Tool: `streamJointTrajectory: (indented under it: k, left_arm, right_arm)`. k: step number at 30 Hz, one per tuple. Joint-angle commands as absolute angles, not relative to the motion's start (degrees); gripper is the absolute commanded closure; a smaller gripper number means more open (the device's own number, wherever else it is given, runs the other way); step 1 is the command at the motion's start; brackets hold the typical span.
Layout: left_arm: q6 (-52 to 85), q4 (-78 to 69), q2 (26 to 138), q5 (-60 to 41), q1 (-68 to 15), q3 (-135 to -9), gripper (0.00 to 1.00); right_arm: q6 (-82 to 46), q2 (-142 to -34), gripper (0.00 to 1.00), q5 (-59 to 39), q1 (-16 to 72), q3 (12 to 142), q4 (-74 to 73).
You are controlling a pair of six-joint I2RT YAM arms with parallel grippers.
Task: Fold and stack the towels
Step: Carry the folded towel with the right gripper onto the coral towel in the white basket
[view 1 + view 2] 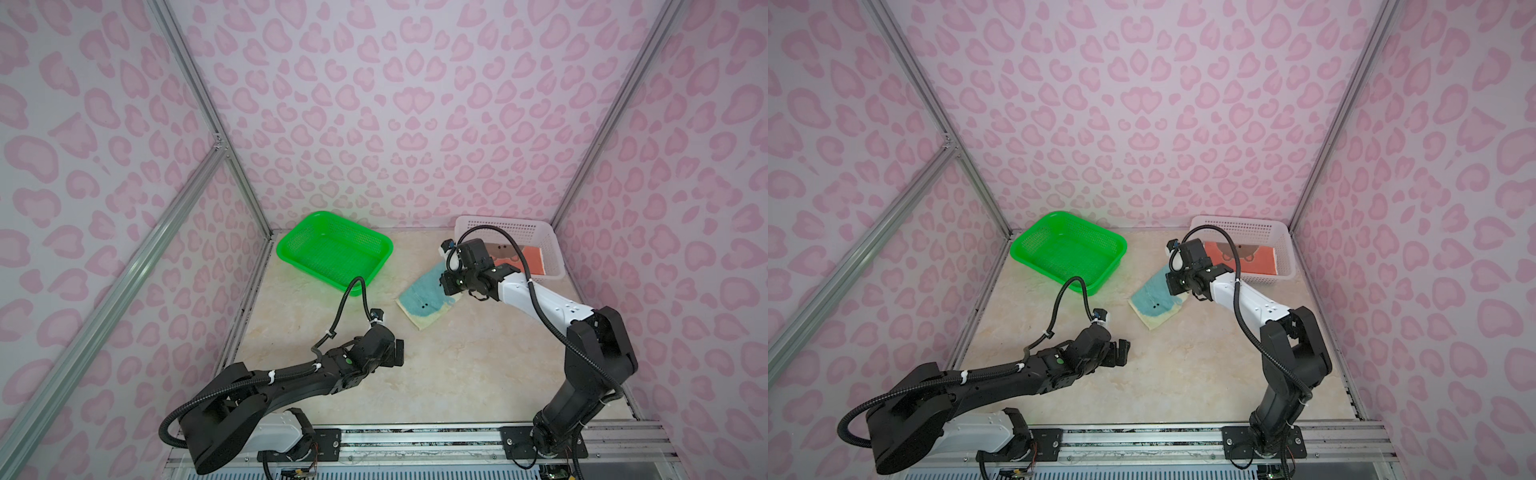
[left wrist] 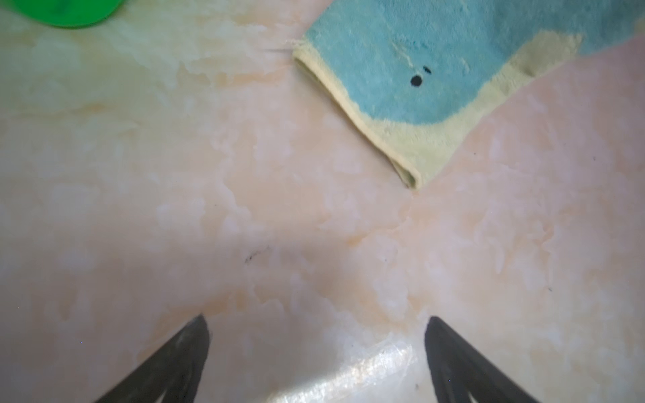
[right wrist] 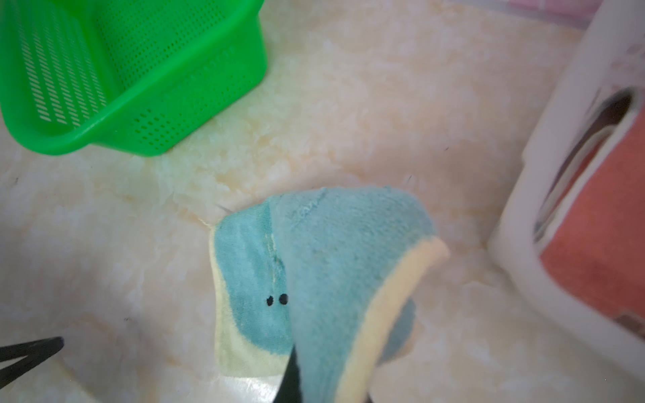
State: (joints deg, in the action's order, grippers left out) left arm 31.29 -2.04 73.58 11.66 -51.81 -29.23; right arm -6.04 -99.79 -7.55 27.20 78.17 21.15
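A pale yellow towel with a teal print (image 1: 424, 297) (image 1: 1154, 301) lies folded on the marble table, right of centre. My right gripper (image 1: 448, 286) (image 1: 1173, 286) is shut on its far right edge, and that edge is lifted and draped over the jaws in the right wrist view (image 3: 321, 383). The rest of the towel (image 3: 251, 279) stays flat on the table. My left gripper (image 1: 399, 353) (image 1: 1123, 353) (image 2: 316, 324) hovers open and empty over bare table, nearer the front than the towel (image 2: 419, 80). An orange towel (image 1: 528, 259) (image 1: 1246, 257) (image 3: 600, 244) lies in the white basket.
A white perforated basket (image 1: 511, 228) (image 1: 1237, 224) (image 3: 544, 174) stands at the back right, just behind my right wrist. A green perforated basket (image 1: 320, 216) (image 1: 1059, 216) (image 3: 174, 115) sits at the back left. Pink patterned walls enclose three sides.
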Motion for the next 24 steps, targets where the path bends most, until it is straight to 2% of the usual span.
streamJointTrajectory:
  k: [1,6,10,15,24]
  left_arm:
    - [29.54,0.65,71.59,14.39,-51.77,-28.92,0.02]
    - [29.61,2.45,70.5,15.93,-51.77,-28.85,0.02]
    - [30.39,2.81,69.81,16.56,-51.77,-28.09,0.02]
    - [30.85,4.11,68.98,17.57,-51.77,-27.88,0.02]
    - [31.68,6.77,66.98,19.03,-51.77,-27.79,0.02]
  right_arm:
    - [0.11,-103.77,1.0,-7.91,23.76,87.16,31.85]
    - [2.1,-110.96,1.0,-8.58,17.51,103.45,37.26]
    - [2.55,-115.24,1.0,-10.95,12.04,110.75,39.16]
    - [2.99,-117.58,1.0,-15.55,4.8,113.5,39.75]
    - [4.37,-119.08,1.0,-22.39,-6.04,111.0,37.04]
